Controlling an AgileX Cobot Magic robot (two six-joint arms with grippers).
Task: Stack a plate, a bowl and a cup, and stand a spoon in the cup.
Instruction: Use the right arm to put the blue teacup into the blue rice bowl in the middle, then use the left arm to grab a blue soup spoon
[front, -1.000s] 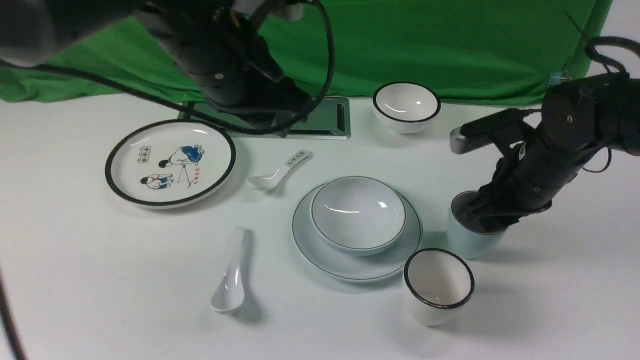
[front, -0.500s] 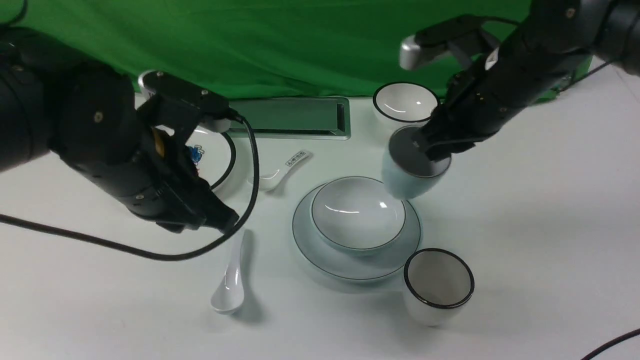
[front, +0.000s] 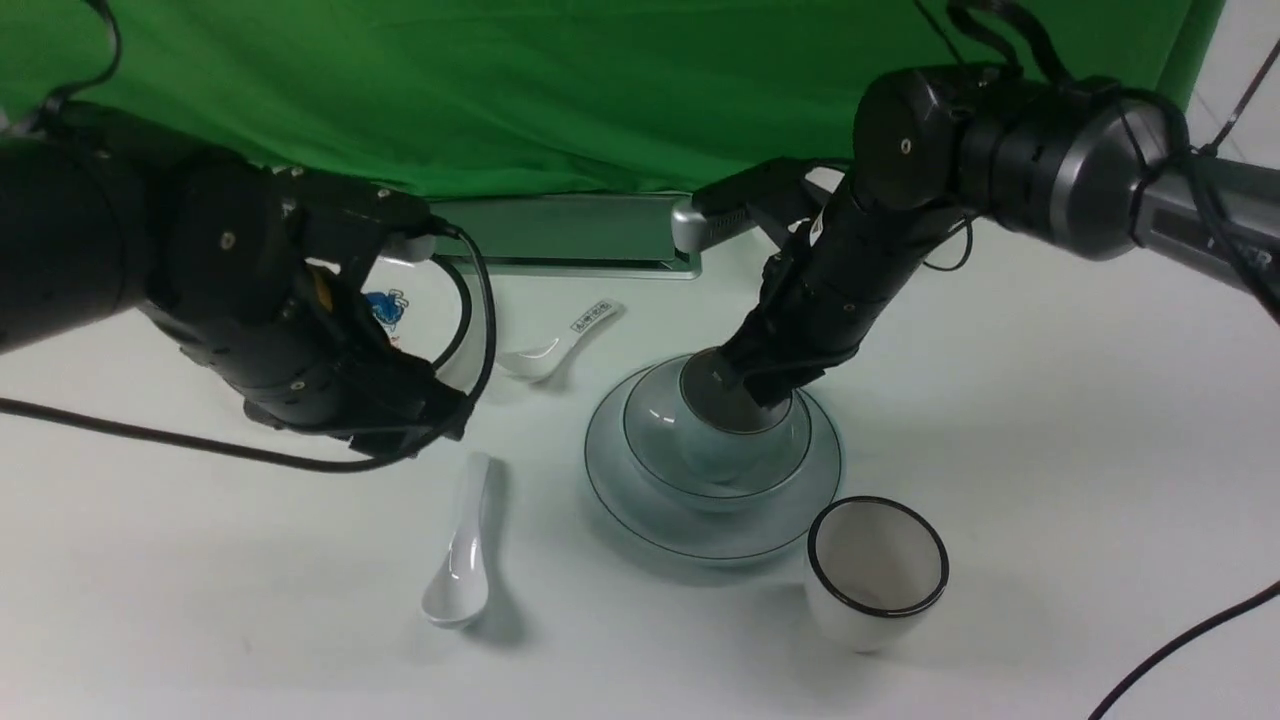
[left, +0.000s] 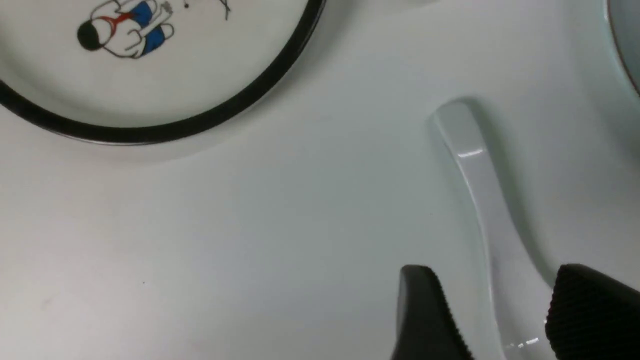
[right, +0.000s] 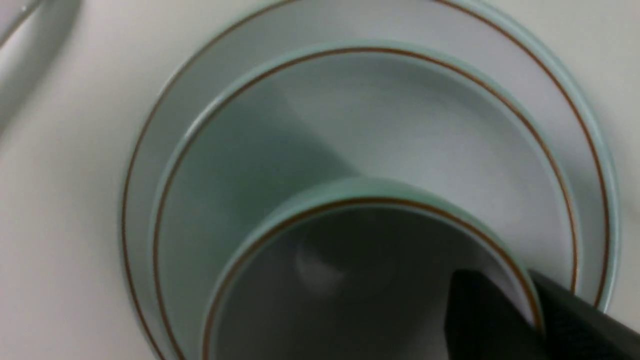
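The plate (front: 612, 495) carried the bowl (front: 648, 440) nested in it. The right gripper (front: 765, 385) pinched the wall of the cup (front: 722, 440), one finger inside and one outside, with the cup lowered into the bowl. Release off-centre or above the floor risked tipping or chipping. Base contact could not be confirmed.

The left gripper (left: 492, 275) hung spread wide astride the handle of the spoon (left: 477, 185), which lay flat beside the plate. The glossy handle could skid on closure. The spoon's scoop was cut off in the wrist view.
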